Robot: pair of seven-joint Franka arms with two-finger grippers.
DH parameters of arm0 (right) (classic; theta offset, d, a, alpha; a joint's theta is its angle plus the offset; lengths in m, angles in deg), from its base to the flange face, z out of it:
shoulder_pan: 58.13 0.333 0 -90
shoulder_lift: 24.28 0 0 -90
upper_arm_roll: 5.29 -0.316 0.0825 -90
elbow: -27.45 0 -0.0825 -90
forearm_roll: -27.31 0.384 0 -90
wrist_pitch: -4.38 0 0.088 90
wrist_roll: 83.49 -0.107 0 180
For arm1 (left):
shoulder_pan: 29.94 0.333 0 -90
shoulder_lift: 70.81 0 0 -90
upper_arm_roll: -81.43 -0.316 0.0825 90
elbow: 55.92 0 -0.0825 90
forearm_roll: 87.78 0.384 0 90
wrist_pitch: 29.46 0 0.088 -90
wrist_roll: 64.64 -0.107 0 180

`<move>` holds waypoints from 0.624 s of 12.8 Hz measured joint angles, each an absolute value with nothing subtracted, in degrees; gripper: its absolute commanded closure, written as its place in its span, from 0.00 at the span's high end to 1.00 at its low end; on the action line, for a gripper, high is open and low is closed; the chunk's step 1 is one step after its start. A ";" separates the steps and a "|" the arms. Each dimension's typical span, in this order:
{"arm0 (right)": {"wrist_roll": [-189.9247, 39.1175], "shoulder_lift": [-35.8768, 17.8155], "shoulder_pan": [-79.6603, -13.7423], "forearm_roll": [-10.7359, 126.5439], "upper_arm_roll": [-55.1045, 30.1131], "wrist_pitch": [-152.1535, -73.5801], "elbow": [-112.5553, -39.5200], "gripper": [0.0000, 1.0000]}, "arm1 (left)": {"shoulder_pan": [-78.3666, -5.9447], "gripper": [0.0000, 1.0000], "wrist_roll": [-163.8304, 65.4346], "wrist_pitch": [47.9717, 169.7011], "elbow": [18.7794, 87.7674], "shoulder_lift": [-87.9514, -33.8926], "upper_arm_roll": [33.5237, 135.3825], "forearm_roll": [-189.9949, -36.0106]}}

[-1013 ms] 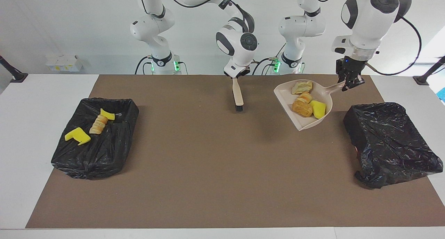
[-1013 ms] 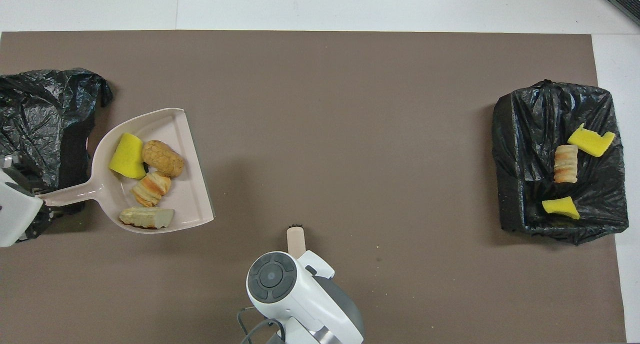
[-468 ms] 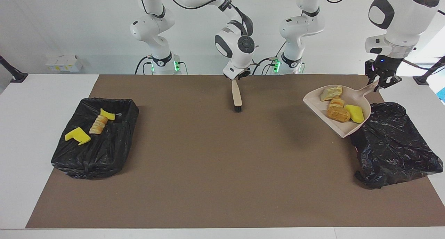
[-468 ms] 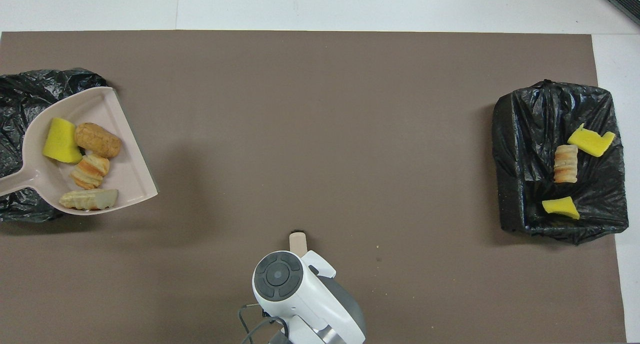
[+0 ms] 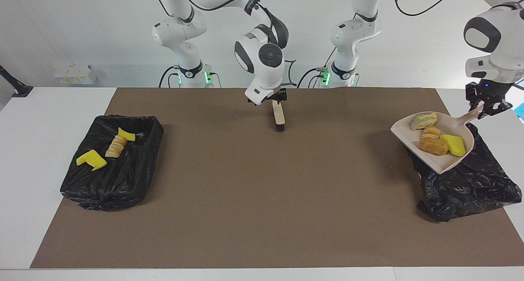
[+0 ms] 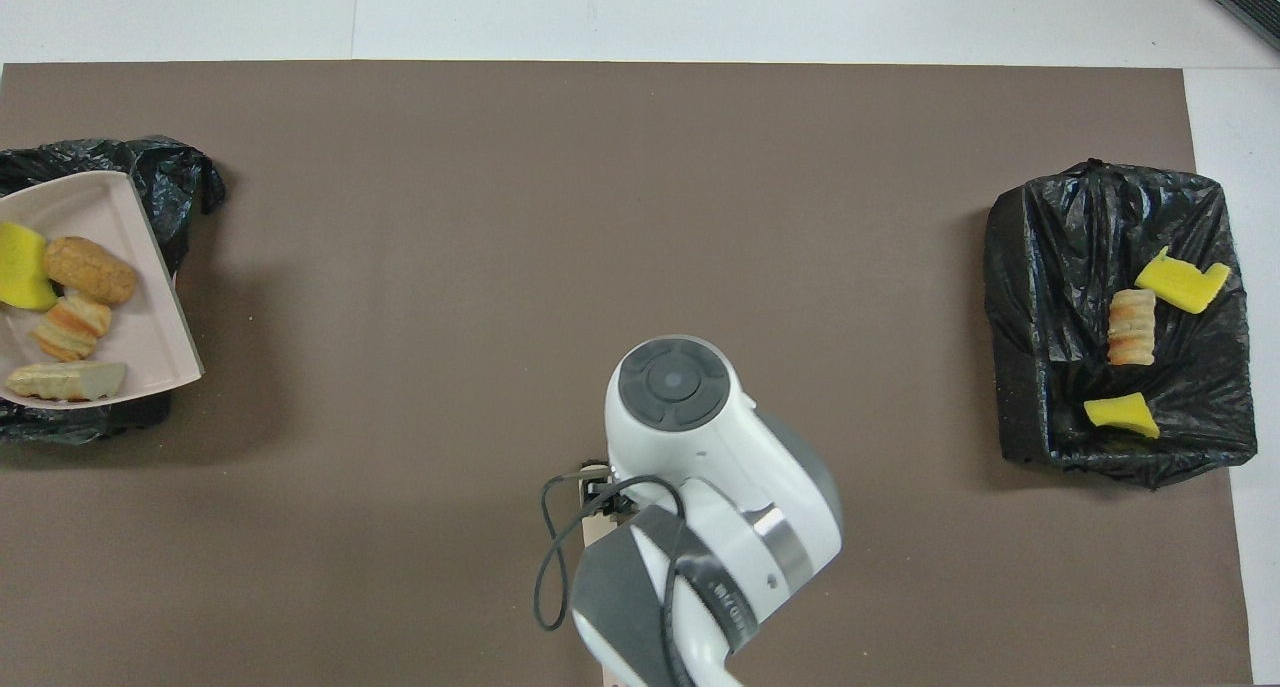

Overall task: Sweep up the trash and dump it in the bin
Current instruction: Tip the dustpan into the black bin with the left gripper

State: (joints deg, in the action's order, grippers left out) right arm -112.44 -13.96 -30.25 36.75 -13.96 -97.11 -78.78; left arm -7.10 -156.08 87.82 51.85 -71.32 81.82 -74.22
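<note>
Four pieces of trash point(image 5: 438, 138) lie in the dustpan point(image 5: 413, 144): one yellow chunk and three tan lumps. The left gripper point(image 5: 487, 105) is clamped on the dustpan's handle and holds the pan in the air over the black-lined bin point(image 5: 483, 183) at the left arm's end of the table. Three more scraps point(image 5: 107, 148), two yellow and one tan, sit in the other lined bin point(image 5: 110, 183) at the right arm's end. The right gripper point(image 5: 277, 96) is at the top of the brush point(image 5: 279, 116) handle, near the robots at mid-table; whether its fingers are open cannot be told. The brush's bristles touch the brown mat point(image 5: 262, 199).
</note>
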 measured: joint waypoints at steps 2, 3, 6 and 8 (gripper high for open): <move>-102.32 -14.13 -37.41 33.80 -13.74 -90.16 -72.17 1.00 | -4.15 0.00 -160.94 88.31 46.66 -67.56 81.77 -70.74; -97.94 -14.20 -40.47 31.72 -13.69 -87.10 -69.21 1.00 | -3.63 0.00 -161.72 88.33 44.12 -65.77 81.78 -67.36; -87.40 -14.46 -47.90 27.76 -13.53 -83.55 -63.91 1.00 | -3.59 0.00 -162.32 88.33 40.21 -62.69 82.37 -57.74; -82.64 -15.39 -52.41 24.56 -12.90 -83.56 -61.26 1.00 | -4.11 0.00 -162.32 88.33 39.90 -62.34 82.86 -50.30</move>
